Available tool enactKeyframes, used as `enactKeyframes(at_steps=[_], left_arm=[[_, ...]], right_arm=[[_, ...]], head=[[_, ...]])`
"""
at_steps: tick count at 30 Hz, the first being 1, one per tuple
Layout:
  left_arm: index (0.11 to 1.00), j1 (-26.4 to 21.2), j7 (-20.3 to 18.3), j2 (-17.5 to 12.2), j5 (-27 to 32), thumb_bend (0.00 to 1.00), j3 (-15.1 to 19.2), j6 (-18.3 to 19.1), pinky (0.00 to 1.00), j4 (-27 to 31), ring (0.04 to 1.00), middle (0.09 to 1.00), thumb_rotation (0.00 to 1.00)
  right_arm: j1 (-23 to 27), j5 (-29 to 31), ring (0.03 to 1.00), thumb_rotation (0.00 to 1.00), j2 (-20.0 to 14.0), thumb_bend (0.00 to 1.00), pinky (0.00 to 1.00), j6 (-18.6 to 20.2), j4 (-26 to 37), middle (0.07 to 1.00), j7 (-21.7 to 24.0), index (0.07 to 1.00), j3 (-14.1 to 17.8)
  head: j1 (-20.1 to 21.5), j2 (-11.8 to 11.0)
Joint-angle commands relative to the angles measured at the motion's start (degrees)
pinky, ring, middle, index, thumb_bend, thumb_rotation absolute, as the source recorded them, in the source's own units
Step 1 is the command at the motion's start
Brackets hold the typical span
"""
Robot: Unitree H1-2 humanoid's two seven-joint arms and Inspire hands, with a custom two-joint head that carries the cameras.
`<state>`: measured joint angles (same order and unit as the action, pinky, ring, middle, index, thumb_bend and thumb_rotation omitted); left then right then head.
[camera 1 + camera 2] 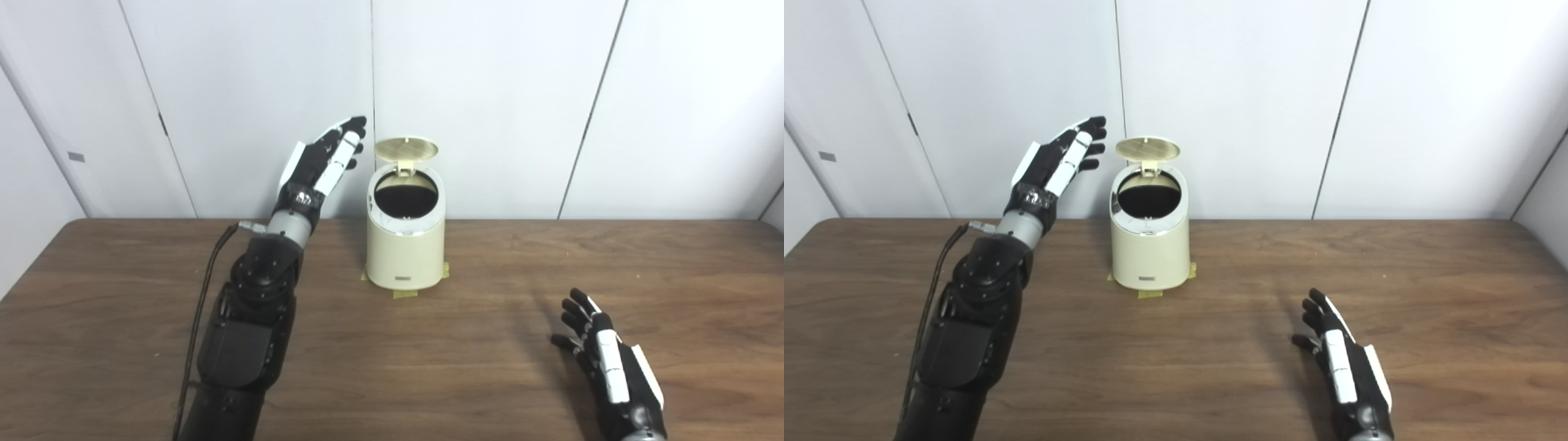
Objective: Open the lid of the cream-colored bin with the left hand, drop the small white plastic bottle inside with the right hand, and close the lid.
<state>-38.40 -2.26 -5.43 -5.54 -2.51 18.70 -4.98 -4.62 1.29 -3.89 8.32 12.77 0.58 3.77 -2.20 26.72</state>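
Left eye view: bin lid up, L robot hand beside rim.

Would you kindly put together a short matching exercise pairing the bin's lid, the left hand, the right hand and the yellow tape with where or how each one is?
Things:
1. lid
2. left hand
3. right hand
4. yellow tape

States:
A. low over the table, fingers spread, holding nothing
B. raised beside the bin's top, open
C. flipped up, standing behind the opening
D. stuck to the table at the bin's base

Pairs: 1-C, 2-B, 3-A, 4-D
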Motion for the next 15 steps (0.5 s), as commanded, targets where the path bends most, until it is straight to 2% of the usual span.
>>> enactKeyframes(at_steps=[1,6,12,15], left_arm=[[0.88,-3.9,0.2,-0.2,-0.8,0.48,-0.5,-3.0,0.83,0.3,0.855,0.87,0.82],[0.867,-5.3,0.4,-0.3,-1.8,0.49,-1.1,-4.7,0.84,-2.6,0.847,0.865,0.79],[0.873,-7.0,0.5,-1.6,-5.0,0.52,-2.9,-6.5,0.84,-5.0,0.87,0.874,0.83],[0.878,-7.8,0.4,-2.5,-7.6,0.5,-4.4,-6.8,0.85,-5.5,0.878,0.875,0.86]], right_arm=[[1.0,-0.4,0.901,1.0,-0.4,0.61,0.77,-2.5,1.3,0.901,0.3,0.909,-0.3],[1.0,0.2,0.89,1.0,-0.3,0.58,0.76,-3.4,0.5,0.891,0.5,0.9,-0.4],[1.1,0.7,0.866,1.0,-0.6,0.59,0.74,-3.8,0.1,0.875,1.0,0.9,-0.6],[1.1,1.2,0.858,1.0,-0.5,0.58,0.74,-4.0,-0.1,0.872,1.3,0.905,-0.6]], head=[[0.0,0.1],[0.0,-0.6],[0.1,-0.9],[0.1,-0.9]])
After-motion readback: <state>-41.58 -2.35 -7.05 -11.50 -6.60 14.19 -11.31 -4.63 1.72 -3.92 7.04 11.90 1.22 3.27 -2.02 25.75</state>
